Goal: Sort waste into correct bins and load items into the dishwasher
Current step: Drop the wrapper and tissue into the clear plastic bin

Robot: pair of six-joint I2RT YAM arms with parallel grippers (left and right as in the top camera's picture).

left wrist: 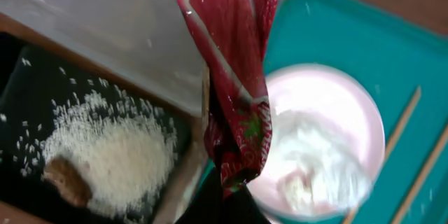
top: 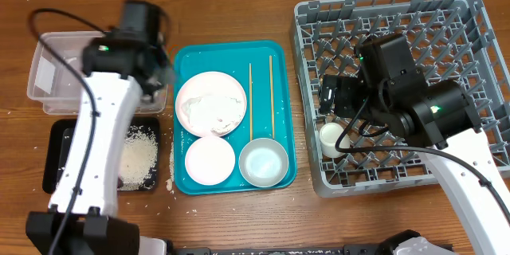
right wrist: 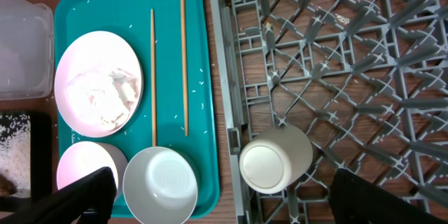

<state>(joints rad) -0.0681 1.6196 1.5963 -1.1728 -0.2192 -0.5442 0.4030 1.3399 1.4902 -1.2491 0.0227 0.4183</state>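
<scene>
My left gripper (left wrist: 231, 206) is shut on the red snack wrapper (left wrist: 238, 77), which hangs over the right edge of the clear tub (top: 56, 72), next to the black tray (top: 60, 159) holding rice (left wrist: 112, 154) and a brown scrap (left wrist: 66, 182). On the teal tray (top: 191, 56) sit the white plate (top: 231, 88) with the crumpled napkin (top: 209, 110), the pink bowl (top: 209, 159), the white bowl (top: 264, 162) and two chopsticks (top: 250, 100). My right gripper (right wrist: 227, 189) is open above the small white cup (right wrist: 275, 159), which rests base-up in the grey rack (top: 470, 16).
Loose rice grains (top: 170, 179) lie on the wooden table between the black tray and the teal tray. A few grains are scattered on the teal tray. The rack holds only the cup at its front left corner.
</scene>
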